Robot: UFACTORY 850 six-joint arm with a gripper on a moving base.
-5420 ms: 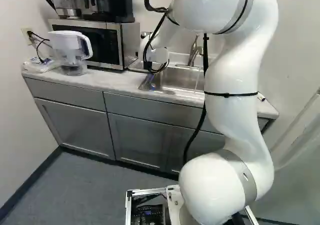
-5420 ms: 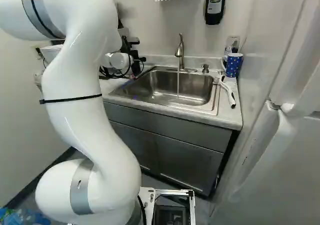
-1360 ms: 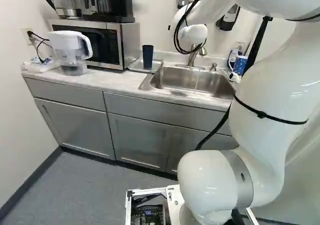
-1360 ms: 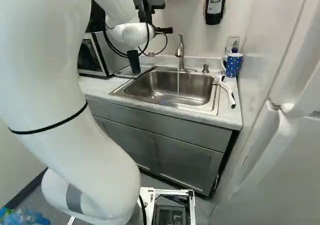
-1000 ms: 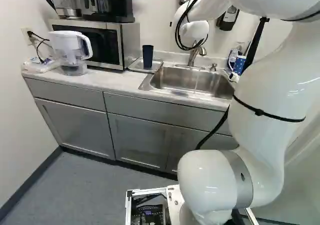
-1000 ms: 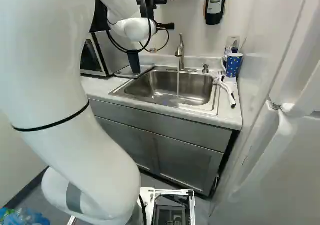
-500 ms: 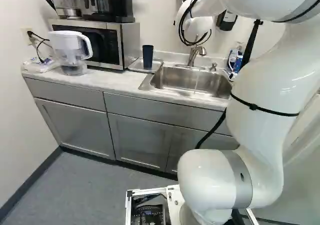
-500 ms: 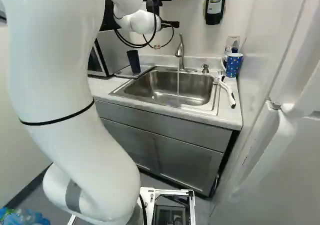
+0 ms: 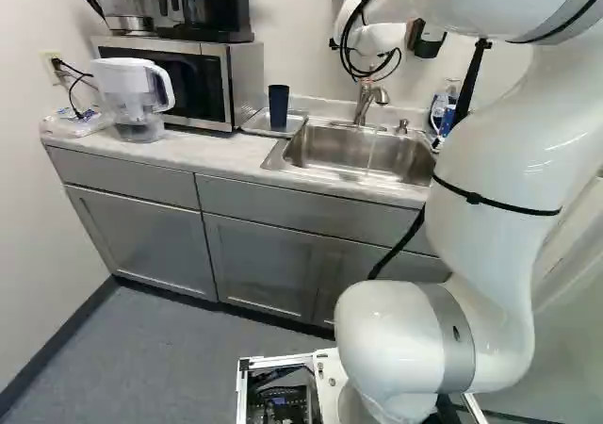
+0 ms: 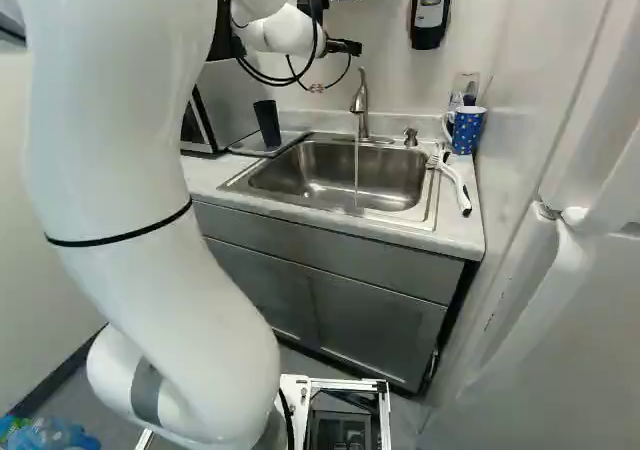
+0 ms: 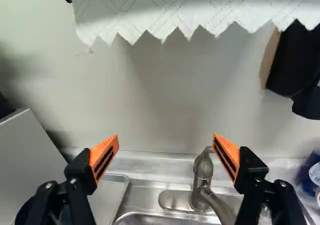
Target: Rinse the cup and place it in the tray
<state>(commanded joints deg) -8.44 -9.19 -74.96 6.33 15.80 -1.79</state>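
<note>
1. One dark cup (image 9: 279, 106) stands in the tray (image 9: 298, 122), beside the sink (image 9: 363, 151).
2. Tool (image 10: 343, 46) is apart from the cup: higher, and right of it in right base view.
3. Fingers spread wide.

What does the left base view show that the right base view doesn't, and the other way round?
Only left base: the white water pitcher and the wall outlet.
Only right base: some blue plastic low at the left.
Both: the dark cup on the tray, the sink and the faucet, its water running.
</note>
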